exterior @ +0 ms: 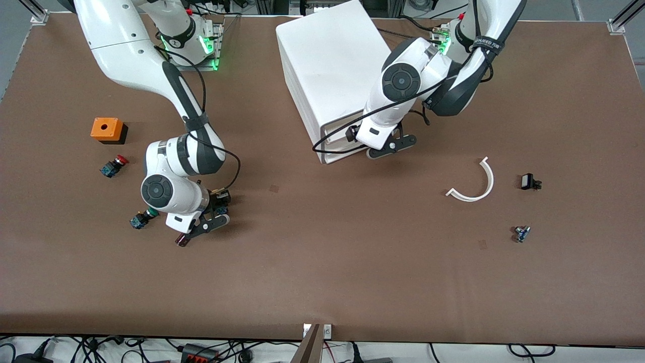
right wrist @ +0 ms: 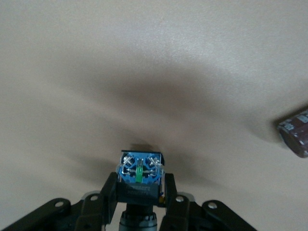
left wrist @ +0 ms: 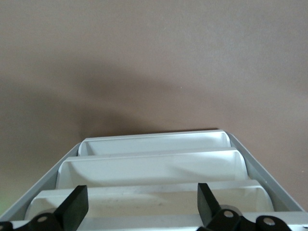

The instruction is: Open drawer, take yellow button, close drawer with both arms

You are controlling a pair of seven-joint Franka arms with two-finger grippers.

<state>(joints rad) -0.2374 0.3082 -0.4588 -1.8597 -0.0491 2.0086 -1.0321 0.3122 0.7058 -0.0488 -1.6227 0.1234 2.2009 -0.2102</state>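
- Toward the right arm's end of the table, the right gripper (exterior: 217, 207) hangs low over the tabletop, its fingers (right wrist: 108, 195) clamped on the button (right wrist: 139, 177), blue base showing.
- Beside it lie a green-capped button (exterior: 141, 218) and, farther from the camera, a red-capped button (exterior: 114, 166).
- Farther still, the left gripper (exterior: 391, 146) spreads wide at the front of the cabinet (exterior: 330, 65), over the drawer (left wrist: 149, 192), which looks pushed in.
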